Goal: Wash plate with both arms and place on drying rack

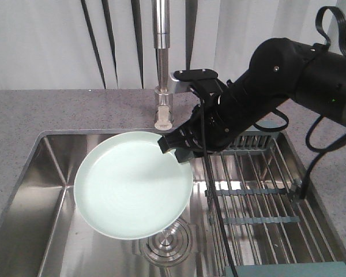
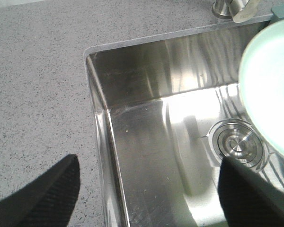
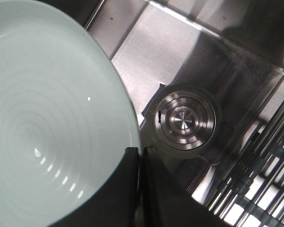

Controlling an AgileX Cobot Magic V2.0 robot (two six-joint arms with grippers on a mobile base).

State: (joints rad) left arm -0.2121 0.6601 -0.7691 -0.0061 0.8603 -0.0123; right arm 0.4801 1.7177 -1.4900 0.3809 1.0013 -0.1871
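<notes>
In the front view, the right arm reaches down and leftward from the upper right. Its right pincer (image 1: 174, 149) is clenched on the upper right rim of the plate (image 1: 130, 193). The plate hangs tilted, face up toward the camera, above the sink (image 1: 52, 190), with its lower edge over the drain (image 1: 168, 247). The faucet (image 1: 162, 69) stands just behind the plate. The drying rack (image 1: 259, 196) lies in the sink's right part, below the arm. A grey speckled countertop (image 1: 52, 112) surrounds the sink.

In the left wrist view, the left pincer (image 2: 149, 163) is released. Its black fingers (image 2: 42, 194) are well apart over the sink near a corner, with nothing between them. The plate's edge shows at the right, above the drain.

In the right wrist view, the two fingers (image 3: 128, 189) pinch the plate's rim, one on its face and one behind. The drain lies just beside them, and rack bars show at lower right.
</notes>
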